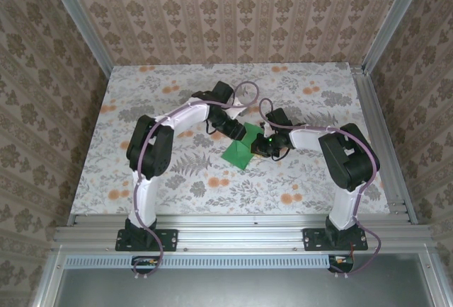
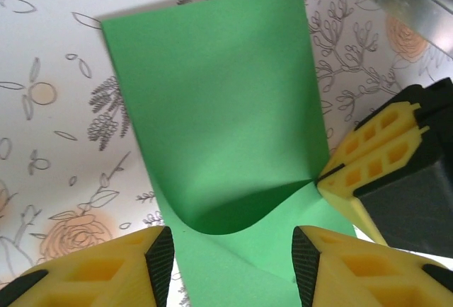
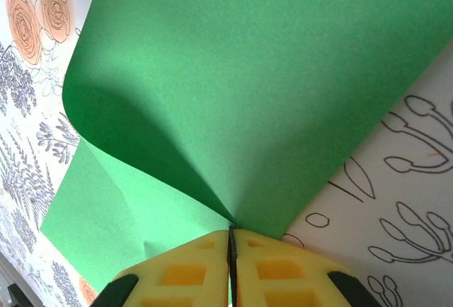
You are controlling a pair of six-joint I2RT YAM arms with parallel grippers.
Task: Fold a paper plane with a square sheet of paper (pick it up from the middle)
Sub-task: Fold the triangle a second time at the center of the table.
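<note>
I logged the right tool (image 3: 231, 250) pinched closed on a lifted fold of the square sheet of paper (image 3: 248, 73), which lay curled over itself mid-way across the bench (image 1: 141, 88). The left tool (image 2: 233, 264) hung over the sheet with jaws apart, gripping nothing.

Counted, kind by kind
A single square sheet of paper (image 1: 239, 150), bright green; two arms, the left arm (image 1: 152, 144) and the right arm (image 1: 343, 155); two grippers, the left gripper (image 1: 232, 124) and the right gripper (image 1: 265, 144), each with two yellow fingers (image 2: 92, 271), four fingers in all; one floral table (image 1: 106, 172); three papered walls (image 1: 233, 10); two cables (image 1: 245, 89), one along each arm; two black bases (image 1: 152, 238) on one metal rail (image 1: 241, 236)
</note>
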